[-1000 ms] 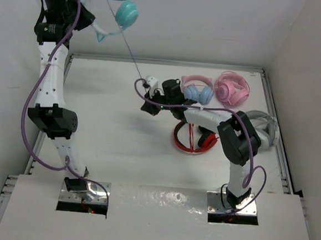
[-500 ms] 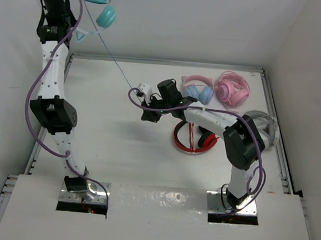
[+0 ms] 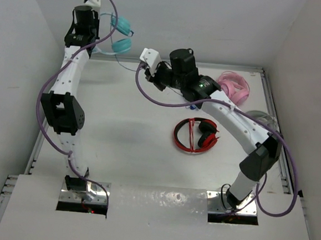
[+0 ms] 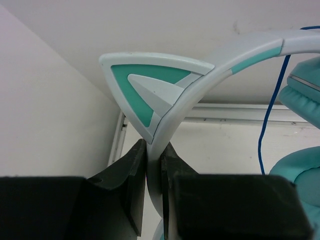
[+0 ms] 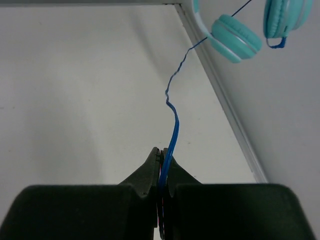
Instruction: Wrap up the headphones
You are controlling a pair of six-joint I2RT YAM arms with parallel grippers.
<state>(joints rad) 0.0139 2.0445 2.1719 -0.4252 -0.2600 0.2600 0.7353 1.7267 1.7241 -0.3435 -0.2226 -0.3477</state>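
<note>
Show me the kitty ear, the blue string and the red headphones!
cat ear (image 4: 141, 97): left wrist view, on its teal face.
blue cable (image 5: 175, 125): right wrist view, on its lower stretch.
red headphones (image 3: 206, 140): top external view, on one ear cup.

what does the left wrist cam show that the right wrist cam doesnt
Only the left wrist view: the left gripper shut on the pale headband, just under a cat ear. Only the right wrist view: the right gripper pinching the blue cable, which runs wavy up from its fingers. Both: the teal ear cups hanging off the table, and that cable reaching them.
</note>
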